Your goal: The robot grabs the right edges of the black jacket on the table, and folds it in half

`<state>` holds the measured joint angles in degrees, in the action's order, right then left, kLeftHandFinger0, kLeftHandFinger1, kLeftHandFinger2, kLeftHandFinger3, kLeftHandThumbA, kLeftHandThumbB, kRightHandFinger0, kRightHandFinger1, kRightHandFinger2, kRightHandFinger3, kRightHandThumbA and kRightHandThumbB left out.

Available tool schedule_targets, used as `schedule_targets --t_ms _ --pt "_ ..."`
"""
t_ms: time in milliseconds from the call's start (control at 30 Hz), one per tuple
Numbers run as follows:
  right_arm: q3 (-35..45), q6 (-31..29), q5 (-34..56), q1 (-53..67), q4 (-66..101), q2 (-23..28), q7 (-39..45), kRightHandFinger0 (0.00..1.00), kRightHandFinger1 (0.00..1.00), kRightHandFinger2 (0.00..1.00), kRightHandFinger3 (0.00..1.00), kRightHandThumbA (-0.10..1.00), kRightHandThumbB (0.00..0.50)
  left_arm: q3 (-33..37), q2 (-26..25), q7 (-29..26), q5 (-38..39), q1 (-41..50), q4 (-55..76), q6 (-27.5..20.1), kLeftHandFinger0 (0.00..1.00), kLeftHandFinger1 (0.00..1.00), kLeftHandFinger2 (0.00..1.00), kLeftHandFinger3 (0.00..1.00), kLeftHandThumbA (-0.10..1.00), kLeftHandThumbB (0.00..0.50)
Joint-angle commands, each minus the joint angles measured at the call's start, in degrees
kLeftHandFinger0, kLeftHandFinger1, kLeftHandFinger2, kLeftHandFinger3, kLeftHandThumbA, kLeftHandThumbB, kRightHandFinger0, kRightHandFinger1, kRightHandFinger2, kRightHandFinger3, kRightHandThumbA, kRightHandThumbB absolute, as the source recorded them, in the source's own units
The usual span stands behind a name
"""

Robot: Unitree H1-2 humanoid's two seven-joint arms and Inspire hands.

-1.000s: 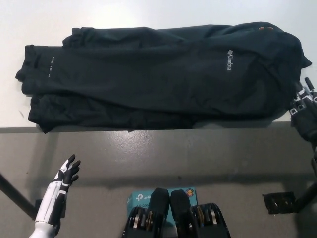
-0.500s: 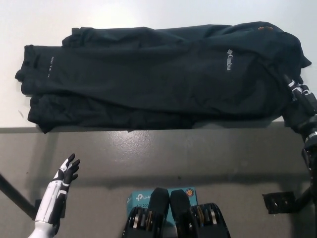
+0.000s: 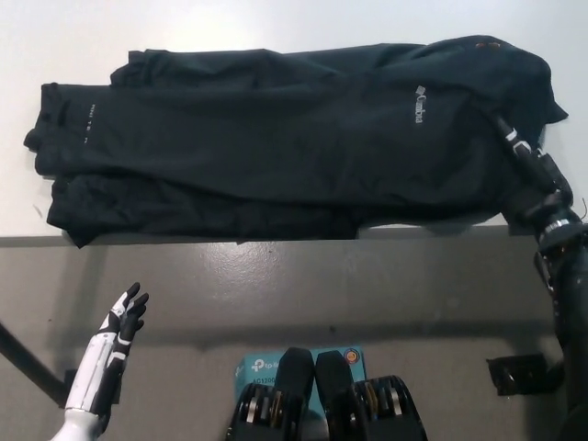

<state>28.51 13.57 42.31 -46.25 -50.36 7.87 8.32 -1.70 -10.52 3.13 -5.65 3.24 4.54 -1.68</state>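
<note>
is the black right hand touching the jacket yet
Touching: in the head view the right hand lies against the black jacket's right edge with no gap showing.

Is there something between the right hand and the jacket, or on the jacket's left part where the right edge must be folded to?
Nothing visible. The right hand is already at the right edge of the jacket, and nothing lies on the jacket. The left hand rests low, off the table.

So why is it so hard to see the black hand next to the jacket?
Head view: the right hand is black against the black jacket, so its edges blend; only pale marks show it. The white table looks bright and flat, and the jacket's folds stay dim. The left hand is sharp.
</note>
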Motion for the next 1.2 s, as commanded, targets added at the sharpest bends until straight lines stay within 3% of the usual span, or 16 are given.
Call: schedule_targets --t_ms 0,33,67,100,133,167,200,233,300,500,633,700,767,800,967,1167 --pt "-0.6 -6.3 -4.8 -6.2 0.0 -1.5 -8.7 0.00 0.03 0.14 0.18 0.20 0.269 -0.3 -0.4 -0.7 -0.8 -1.0 2.1 -1.7 1.00 1.00 1.00 1.00 1.00 0.099" --pt "-0.7 -7.8 -5.9 -6.5 0.2 -2.0 -10.6 0.00 0.00 0.13 0.10 0.09 0.248 -0.3 -0.4 -0.7 -0.8 -1.0 2.0 -1.7 1.00 1.00 1.00 1.00 1.00 0.101" --pt "-0.7 -8.4 -6.1 -6.4 1.6 -2.7 -11.1 0.00 0.00 0.11 0.27 -0.09 0.163 -0.4 -0.3 -0.6 -0.3 -1.0 2.3 -1.3 1.00 1.00 1.00 1.00 1.00 0.108" --pt "-0.5 -9.0 -6.0 -6.2 2.6 -3.3 -10.8 0.00 0.00 0.14 0.33 -0.10 0.136 -0.5 -0.3 -0.6 -0.4 -1.0 2.5 -1.1 1.00 1.00 1.00 1.00 1.00 0.106" --pt "-0.8 -10.1 -6.6 -6.1 2.9 -3.4 -10.2 0.00 0.00 0.28 0.40 -0.10 0.095 -0.5 -0.4 -0.4 -0.3 -1.1 2.6 -0.9 1.00 1.00 1.00 1.00 1.00 0.107" --pt "-0.9 -10.6 -6.8 -6.0 3.5 -3.6 -10.1 0.00 0.03 0.41 0.45 -0.10 0.094 -0.4 -0.4 -0.5 -0.4 -1.3 2.5 -0.8 1.00 1.00 1.00 1.00 1.00 0.106" --pt "-1.0 -10.9 -6.9 -5.8 4.0 -3.8 -10.0 0.00 0.07 0.51 0.67 -0.10 0.083 -0.4 -0.5 -0.5 -0.6 -1.3 2.5 -0.8 1.00 1.00 1.00 1.00 1.00 0.099" --pt "-0.9 -11.2 -6.9 -5.5 4.6 -4.0 -9.9 0.00 0.10 0.54 0.83 -0.10 0.062 -0.4 -0.5 -0.5 -0.7 -1.4 2.4 -0.9 1.00 1.00 1.00 1.00 1.00 0.097" --pt "-0.5 -11.6 -6.8 -5.4 4.9 -4.1 -10.3 0.00 0.13 0.57 0.99 -0.10 0.054 -0.3 -0.6 -0.4 -0.7 -1.5 2.3 -0.8 1.00 1.00 1.00 1.00 1.00 0.095" --pt "0.2 -12.5 -6.7 -4.6 5.8 -4.0 -11.4 0.00 0.12 0.57 0.97 -0.10 0.068 -0.4 -0.6 -0.4 -0.5 -1.3 2.1 -1.5 1.00 1.00 1.00 1.00 1.00 0.084" --pt "0.3 -12.0 -7.3 -4.1 10.0 -3.7 -13.4 0.00 0.21 0.65 0.99 -0.10 0.097 -0.5 -0.5 0.0 0.1 -1.4 2.2 -0.7 1.00 1.00 1.00 1.00 1.00 0.111" --pt "0.3 -11.4 -7.4 -3.9 12.0 -3.5 -13.8 0.00 0.23 0.68 0.96 -0.10 0.103 -0.5 -0.5 0.0 0.2 -1.5 2.1 -0.9 1.00 1.00 1.00 1.00 1.00 0.113" --pt "-0.1 -11.5 -8.9 -4.2 14.5 -2.6 -15.5 0.00 0.24 0.70 0.79 -0.10 0.109 -0.2 -0.6 -0.1 -0.5 -1.4 2.1 -1.0 1.00 1.00 1.00 1.00 1.00 0.098" --pt "-0.6 -11.2 -9.7 -4.4 15.7 -1.9 -15.5 0.00 0.24 0.70 0.77 -0.10 0.104 -0.3 -0.6 0.1 -0.1 -1.5 2.0 -1.0 1.00 1.00 1.00 1.00 1.00 0.095" --pt "-1.7 -9.3 -11.3 -5.6 21.2 1.2 -15.6 0.01 0.39 0.73 0.91 -0.10 0.086 -0.3 -0.6 0.2 0.2 -1.5 1.8 -1.4 1.00 1.00 1.00 1.00 1.00 0.092" --pt "-4.4 -9.4 -13.8 -7.4 23.9 5.0 -14.5 0.00 0.41 0.73 0.92 -0.10 0.091 -0.3 -0.5 -0.1 -0.2 -1.5 1.7 -1.3 1.00 1.00 1.00 1.00 1.00 0.085"
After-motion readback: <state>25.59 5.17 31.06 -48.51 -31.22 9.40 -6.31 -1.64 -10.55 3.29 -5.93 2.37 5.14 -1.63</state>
